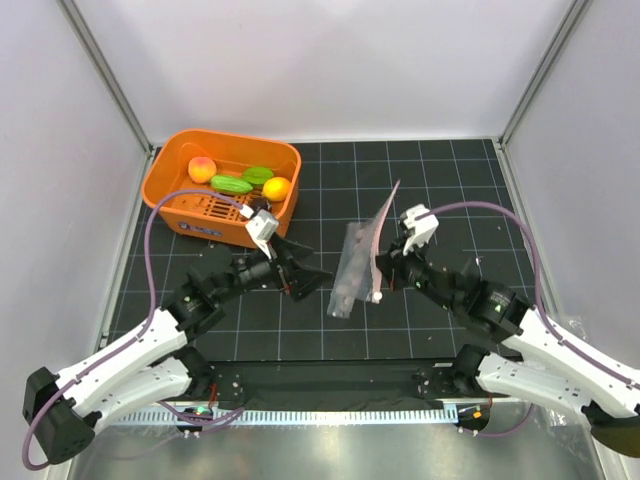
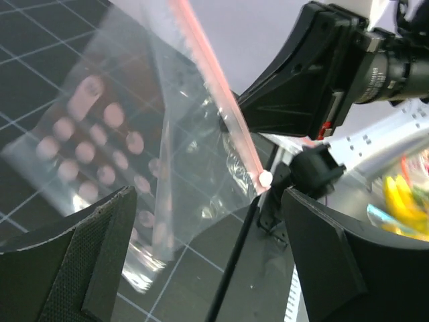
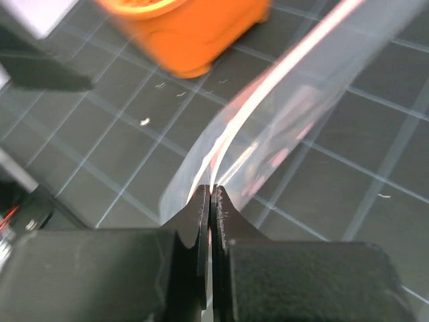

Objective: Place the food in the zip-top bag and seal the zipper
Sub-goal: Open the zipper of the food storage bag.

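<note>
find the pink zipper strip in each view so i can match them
top external: zipper strip just right of centre, near-vertical
left wrist: strip diagonal, top centre down to middle
right wrist: strip diagonal, top right down to bottom centre
shared landmark: right claw shut partway along the strip

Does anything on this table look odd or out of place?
The zip-top bag is not lying flat: the right gripper pinches its pink zipper, so the bag stands tilted on edge. Nothing spilled; four toy fruits sit in the orange basket.

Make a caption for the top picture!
Right gripper pinches the bag by its zipper, left gripper open near it, food in the basket.
</note>
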Robot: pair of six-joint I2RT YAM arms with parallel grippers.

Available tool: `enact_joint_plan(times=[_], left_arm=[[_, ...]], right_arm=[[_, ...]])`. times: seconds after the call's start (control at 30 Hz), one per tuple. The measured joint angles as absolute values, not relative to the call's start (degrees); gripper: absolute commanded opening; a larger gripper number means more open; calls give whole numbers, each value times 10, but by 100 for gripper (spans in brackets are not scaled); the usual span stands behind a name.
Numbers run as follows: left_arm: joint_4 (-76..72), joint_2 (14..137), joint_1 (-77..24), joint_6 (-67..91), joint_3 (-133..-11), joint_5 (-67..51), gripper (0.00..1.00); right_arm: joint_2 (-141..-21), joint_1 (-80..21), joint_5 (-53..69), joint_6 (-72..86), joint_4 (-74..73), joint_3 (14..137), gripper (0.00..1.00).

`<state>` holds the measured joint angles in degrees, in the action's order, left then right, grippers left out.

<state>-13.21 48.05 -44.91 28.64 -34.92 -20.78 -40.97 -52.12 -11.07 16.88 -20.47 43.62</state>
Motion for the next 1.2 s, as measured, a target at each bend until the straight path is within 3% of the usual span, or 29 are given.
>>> enact_joint_plan(times=[0.3, 0.4, 0.7, 0.8, 1.2], left_arm=[[-115, 520, -449, 335, -388, -64, 100], [-117, 532, -449, 357, -394, -25, 85], [-109, 542, -477, 350, -392, -11, 77], [-109, 522, -492, 345, -380, 9, 69], [-136, 547, -567, 311, -363, 57, 69]], right_arm=[[-574, -537, -241, 157, -293, 646, 1], [-626, -566, -278, 147, -309, 683, 1], [-609, -645, -337, 147, -274, 571, 1], [-591, -645, -339, 152, -249, 538, 1], [-565, -658, -321, 152, -171, 507, 1]])
